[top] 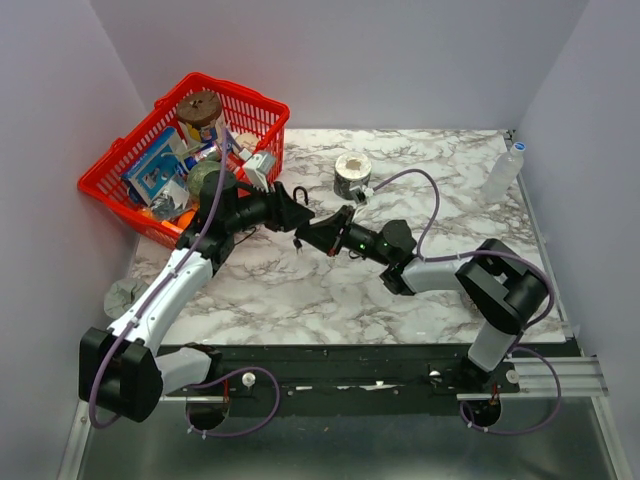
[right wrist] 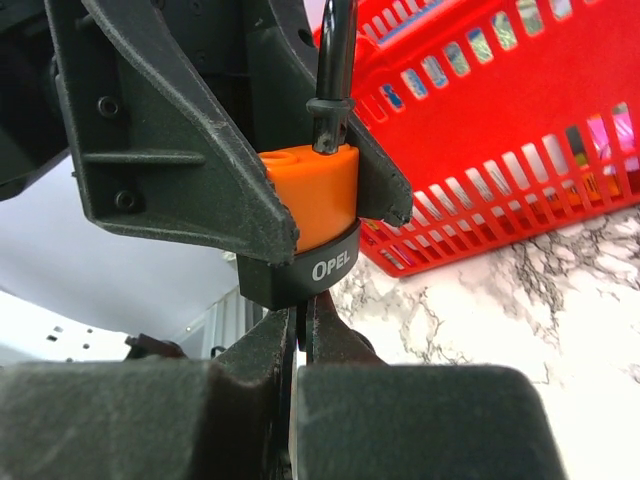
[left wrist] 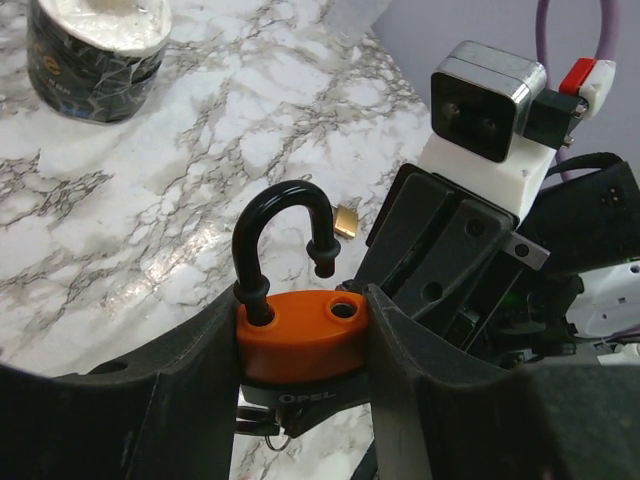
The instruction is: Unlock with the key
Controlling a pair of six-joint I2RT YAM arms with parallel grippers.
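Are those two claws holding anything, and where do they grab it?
The left gripper clamps the orange-and-black padlock by the sides of its body. The right gripper is shut just beneath it; what it pinches is hidden.

Pale lavender walls (top: pixel 350 60) around a marble-patterned table (top: pixel 300 290).

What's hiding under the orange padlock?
Right under the orange padlock's black bottom sits the right pincer, shut tight, its tips pointing up at the lock. Whether the key is pinched there cannot be seen, because the pincer and the lock cover that spot.
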